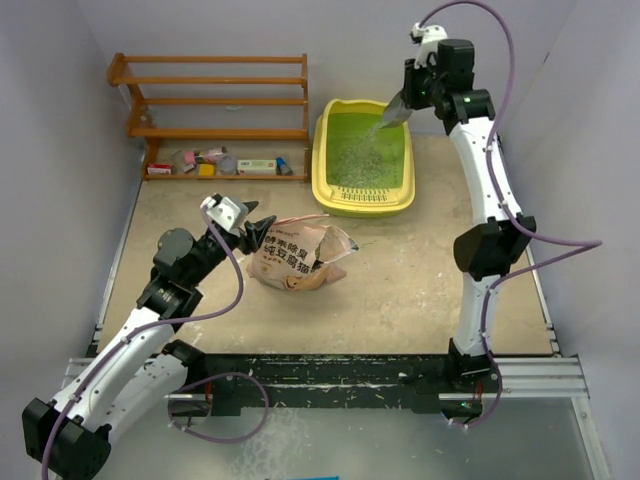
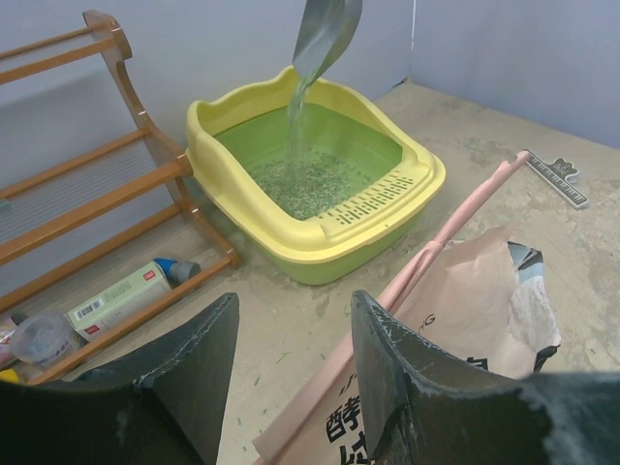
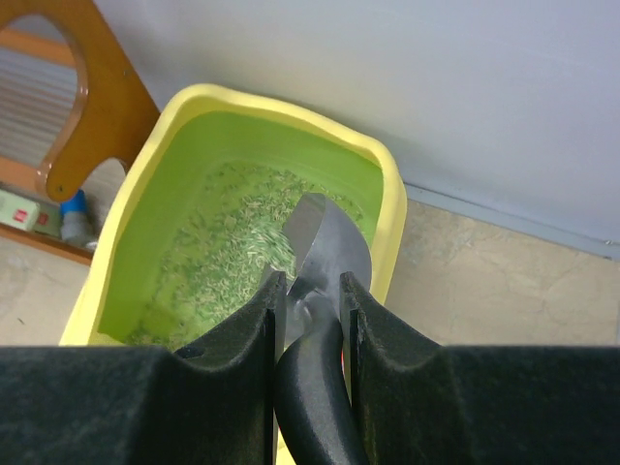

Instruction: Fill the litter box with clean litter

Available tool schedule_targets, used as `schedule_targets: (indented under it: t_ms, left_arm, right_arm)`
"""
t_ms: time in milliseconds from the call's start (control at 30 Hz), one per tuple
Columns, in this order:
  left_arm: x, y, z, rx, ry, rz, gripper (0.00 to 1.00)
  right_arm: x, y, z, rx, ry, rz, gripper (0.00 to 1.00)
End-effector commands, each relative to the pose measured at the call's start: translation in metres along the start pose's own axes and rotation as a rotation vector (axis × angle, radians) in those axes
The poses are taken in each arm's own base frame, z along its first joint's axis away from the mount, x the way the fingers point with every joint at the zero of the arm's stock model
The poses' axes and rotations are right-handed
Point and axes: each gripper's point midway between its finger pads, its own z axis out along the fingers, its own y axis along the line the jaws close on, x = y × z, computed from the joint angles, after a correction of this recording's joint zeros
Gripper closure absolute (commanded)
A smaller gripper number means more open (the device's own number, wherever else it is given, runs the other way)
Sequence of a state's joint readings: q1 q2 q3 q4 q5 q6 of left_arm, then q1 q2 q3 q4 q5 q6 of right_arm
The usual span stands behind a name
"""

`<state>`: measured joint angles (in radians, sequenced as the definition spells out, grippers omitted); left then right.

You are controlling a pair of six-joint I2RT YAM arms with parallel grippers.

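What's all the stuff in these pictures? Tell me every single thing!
litter box: one, yellow, green floor, far table side
litter: many granules, grey-green, in the box, pouring from scoop
scoop: one, grey metal, above the box
bag: one, pinkish printed, lying mid-table
shelf rack: one, brown wood, far left
small items: several, mixed colours, rack's lowest shelf
table: one, beige
left gripper: one, black, open by the bag
right gripper: one, black, shut on the scoop
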<state>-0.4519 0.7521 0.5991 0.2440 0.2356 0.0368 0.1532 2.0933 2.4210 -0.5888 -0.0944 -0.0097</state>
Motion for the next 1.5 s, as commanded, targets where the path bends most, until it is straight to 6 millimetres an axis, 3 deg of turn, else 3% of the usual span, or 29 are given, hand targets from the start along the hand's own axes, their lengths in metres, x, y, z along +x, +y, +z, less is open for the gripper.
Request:
schedule_targets:
  t_ms: [0, 200, 333, 533, 633, 767, 867, 967, 1067, 1267, 1467]
  left_arm:
    - [-0.030, 0.001, -0.001, 0.002, -0.073, 0.011, 0.46]
    - [-0.033, 0.001, -0.002, 0.003, -0.083, 0.015, 0.46]
    - [-0.035, 0.000, -0.003, 0.006, -0.089, 0.019, 0.45]
    - [-0.040, -0.005, -0.005, 0.036, -0.097, 0.038, 0.43]
    - [-0.043, -0.004, -0.007, 0.036, -0.099, 0.056, 0.34]
    - [-0.043, -0.004, -0.013, 0.043, -0.060, 0.098, 0.21]
    - [-0.041, -0.016, -0.018, 0.129, -0.001, 0.148, 0.10]
    - [-0.033, -0.032, -0.018, 0.262, 0.068, 0.212, 0.07]
    - [-0.016, -0.035, -0.011, 0.339, 0.147, 0.300, 0.05]
    - [0.019, -0.026, 0.002, 0.400, 0.280, 0.417, 0.10]
    - [0.033, -0.013, 0.009, 0.364, 0.346, 0.442, 0.22]
  right_arm:
    - [-0.023, 0.015, -0.017, 0.053, -0.049, -0.214, 1.00]
    - [-0.019, 0.021, -0.024, 0.121, -0.031, -0.337, 1.00]
    - [-0.023, 0.019, -0.045, 0.168, -0.041, -0.375, 1.00]
    - [-0.023, 0.032, -0.098, 0.103, -0.054, -0.265, 1.00]
    - [-0.014, 0.047, -0.133, 0.025, -0.054, -0.185, 1.00]
    - [0.010, 0.066, -0.171, -0.069, -0.039, -0.094, 1.00]
    - [0.031, 0.079, -0.194, -0.143, -0.009, -0.049, 1.00]
    - [0.046, 0.093, -0.214, -0.218, 0.007, -0.008, 1.00]
    - [0.058, 0.108, -0.227, -0.301, 0.028, 0.030, 1.00]
    - [0.065, 0.125, -0.251, -0.397, 0.040, 0.067, 1.00]
    - [0.066, 0.138, -0.275, -0.486, 0.038, 0.071, 1.00]
